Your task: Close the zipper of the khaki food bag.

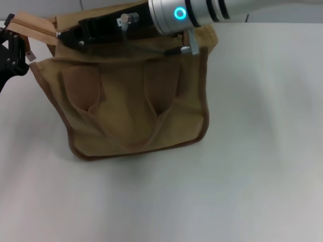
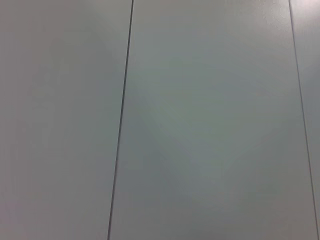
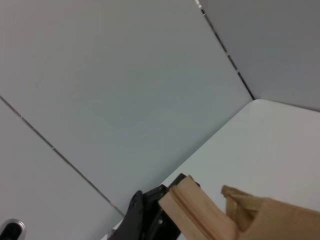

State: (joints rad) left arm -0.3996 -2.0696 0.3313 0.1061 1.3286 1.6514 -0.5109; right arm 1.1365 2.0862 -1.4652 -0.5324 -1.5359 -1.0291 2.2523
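The khaki food bag stands on the white table at the left centre of the head view, its front pockets and one looped handle facing me. My right arm reaches in from the upper right, and its black gripper lies along the zipper at the bag's top, near the left end. The silver pull tab is hidden. My left gripper is at the far left edge, shut on the zipper tape's end strip, which juts out past the bag. The strip and left gripper also show in the right wrist view.
The white table stretches to the right and front of the bag. Grey wall panels stand behind the table. The left wrist view shows only that wall.
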